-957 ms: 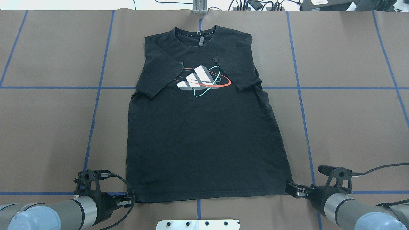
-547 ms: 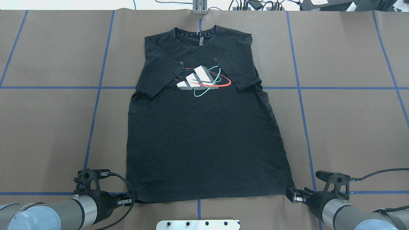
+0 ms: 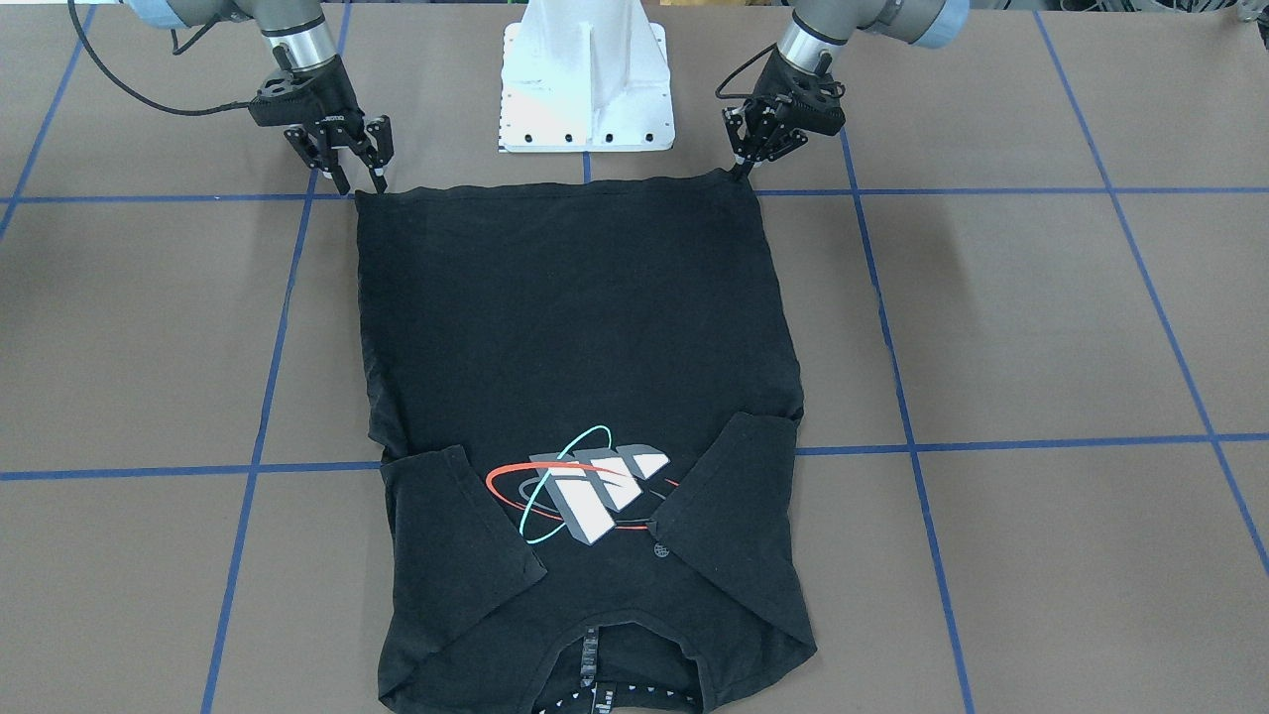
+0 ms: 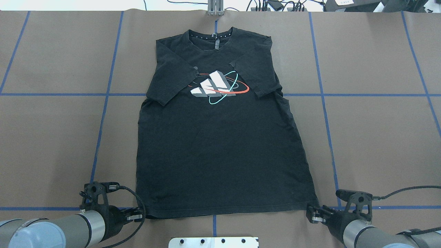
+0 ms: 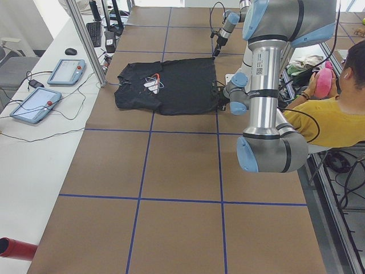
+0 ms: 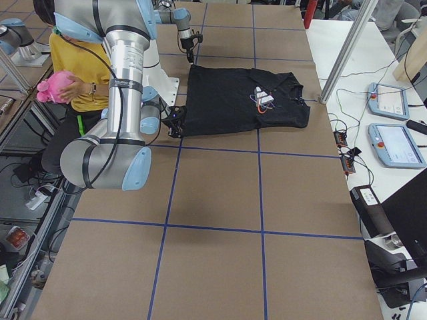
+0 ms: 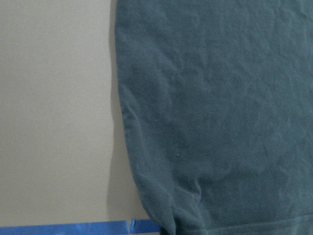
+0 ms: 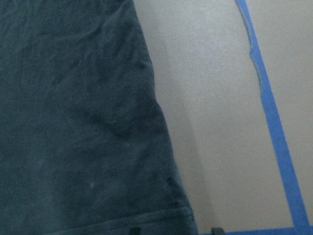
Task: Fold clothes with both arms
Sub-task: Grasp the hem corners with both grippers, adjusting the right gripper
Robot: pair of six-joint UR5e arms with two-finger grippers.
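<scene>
Fingers of my left black two-finger pincer (image 3: 742,169) are together, clamped on one hem corner of the black short-sleeved T-shirt (image 4: 220,155) with a red, teal and white-grey chest graphic. My right black pincer (image 3: 359,180) has its fingers apart, straddling the other hem corner. Beyond both pincers the shirt lies flat on the brown blue-taped table (image 4: 379,137), sleeves folded inward, collar farthest from them.

You see black T-shirt (image 3: 575,317) flat, collar toward your edge of the table (image 3: 1041,327), right gripper (image 3: 363,183) spread beside one hem corner, left gripper (image 3: 741,171) pinching the other.
</scene>
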